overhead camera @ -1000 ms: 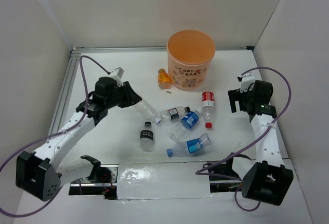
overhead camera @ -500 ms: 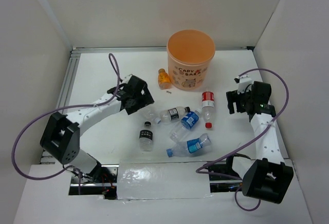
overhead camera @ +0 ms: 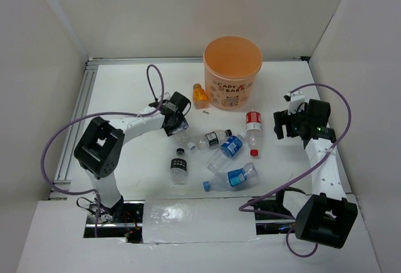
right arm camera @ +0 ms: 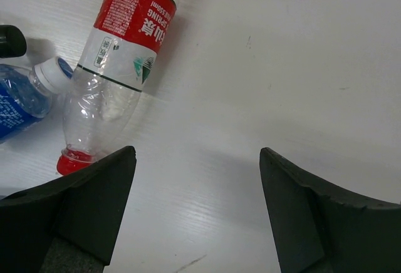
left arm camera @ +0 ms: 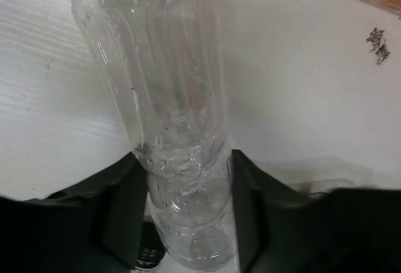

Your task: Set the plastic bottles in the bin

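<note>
A: Nearest us, the blue-labelled bottle (overhead camera: 230,178) and the black-capped one (overhead camera: 179,165) lie on the surface (overhead camera: 125,85). How will they handle?

B: Light and empty, I'd judge. The thin clear walls look likely to dent and slip, so grip gently across the ribbed middle.

A: As the left gripper (left arm camera: 188,185) does?

B: Yes, its jaws are closed around the clear bottle (left arm camera: 169,85). The right gripper (right arm camera: 195,160) hangs with jaws wide, just beside the red-labelled bottle (right arm camera: 122,54).

A: And further off?

B: The stubby orange bottle (overhead camera: 199,95) lies just beside the bin (overhead camera: 232,72), a translucent orange bucket at the far edge.
</note>
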{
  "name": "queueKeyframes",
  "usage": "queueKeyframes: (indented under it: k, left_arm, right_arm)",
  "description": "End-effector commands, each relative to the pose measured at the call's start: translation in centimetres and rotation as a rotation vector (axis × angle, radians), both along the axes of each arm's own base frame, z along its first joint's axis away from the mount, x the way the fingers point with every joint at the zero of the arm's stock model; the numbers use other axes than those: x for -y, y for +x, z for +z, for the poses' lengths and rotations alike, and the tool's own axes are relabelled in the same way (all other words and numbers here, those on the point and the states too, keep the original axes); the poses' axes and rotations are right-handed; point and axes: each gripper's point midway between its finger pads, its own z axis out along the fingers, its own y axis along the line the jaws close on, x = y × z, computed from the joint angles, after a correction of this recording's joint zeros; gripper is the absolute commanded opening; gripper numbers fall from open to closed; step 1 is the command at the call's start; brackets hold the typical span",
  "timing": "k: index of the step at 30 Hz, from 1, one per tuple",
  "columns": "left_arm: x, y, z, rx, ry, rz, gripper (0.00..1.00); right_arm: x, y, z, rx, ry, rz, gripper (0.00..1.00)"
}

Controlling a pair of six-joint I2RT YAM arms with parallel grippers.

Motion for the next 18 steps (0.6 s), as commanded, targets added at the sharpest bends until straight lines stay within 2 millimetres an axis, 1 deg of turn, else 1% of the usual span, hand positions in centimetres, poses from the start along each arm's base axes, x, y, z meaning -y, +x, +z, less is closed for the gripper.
queueKeyframes:
  k: [1, 2, 3, 4, 5, 6, 7, 8, 9, 10, 11, 12, 13, 14, 15, 16, 17, 18]
  left_arm:
    - [-0.7, 0.5, 1.6, 0.052, 0.014, 0.001, 0.5]
    - [-0.8, 0.2, 2.1, 0.061, 0.015, -0.009, 0.37]
    - [-0.6, 0.2, 4.0, 0.109, 0.003, -0.026, 0.31]
    - [-0.4, 0.1, 5.1, 0.139, 0.014, -0.058, 0.27]
    - [-0.2, 0.5, 6.8, 0.178, 0.0, -0.073, 0.23]
    - [0.7, 0.2, 9.5, 0.238, -0.028, -0.11, 0.21]
    - [1.3, 0.2, 11.3, 0.288, -0.028, -0.18, 0.19]
    - [2.4, 0.7, 13.9, 0.357, -0.053, -0.224, 0.19]
    - [3.8, 1.3, 16.6, 0.445, -0.091, -0.273, 0.19]
    - [5.6, 1.1, 18.9, 0.505, -0.137, -0.358, 0.19]
    - [6.4, 1.9, 22.2, 0.6, -0.142, -0.421, 0.19]
    - [8.0, 2.2, 25.2, 0.695, -0.184, -0.47, 0.19]
    - [9.1, 2.2, 27.0, 0.751, -0.2, -0.551, 0.19]
    - [9.9, 2.5, 28.8, 0.803, -0.209, -0.565, 0.19]
    - [11.0, 3.3, 31.6, 0.876, -0.23, -0.591, 0.19]
    - [11.6, 4.1, 34.0, 0.958, -0.242, -0.59, 0.19]
    - [12.0, 4.8, 35.3, 1.005, -0.232, -0.599, 0.19]
    - [12.9, 6.0, 37.3, 1.062, -0.236, -0.598, 0.19]
  right_arm:
    - [-0.3, -0.1, 0.5, 0.026, 0.006, 0.02, 0.87]
    - [-0.5, -0.1, 0.5, 0.03, 0.008, 0.035, 0.87]
    - [-0.8, -0.3, 0.4, 0.025, 0.022, 0.047, 0.85]
    - [-1.0, -0.2, 0.5, 0.029, 0.02, 0.062, 0.83]
    - [-1.6, -0.4, 0.5, 0.027, 0.044, 0.085, 0.81]
    - [-2.0, -0.7, 0.3, 0.02, 0.042, 0.124, 0.77]
    - [-2.5, -0.9, 0.2, 0.017, 0.053, 0.156, 0.49]
    - [-3.0, -1.0, 0.6, 0.026, 0.063, 0.194, 0.33]
    - [-4.1, -1.3, 0.8, 0.034, 0.101, 0.251, 0.21]
    - [-4.6, -1.6, 1.0, 0.043, 0.101, 0.292, 0.14]
    - [-4.9, -1.7, 1.1, 0.052, 0.107, 0.312, 0.07]
    - [-5.4, -1.7, 1.3, 0.06, 0.128, 0.332, 0.06]
    - [-5.6, -1.7, 1.4, 0.069, 0.129, 0.351, 0.11]
    - [-5.6, -1.7, 1.4, 0.069, 0.129, 0.351, 0.18]
    - [-5.8, -1.7, 1.5, 0.076, 0.133, 0.367, 0.28]
    - [-6.0, -1.7, 1.6, 0.086, 0.132, 0.385, 0.32]
    - [-6.0, -1.9, 1.5, 0.078, 0.136, 0.385, 0.33]
    - [-6.0, -1.9, 1.5, 0.077, 0.136, 0.385, 0.33]
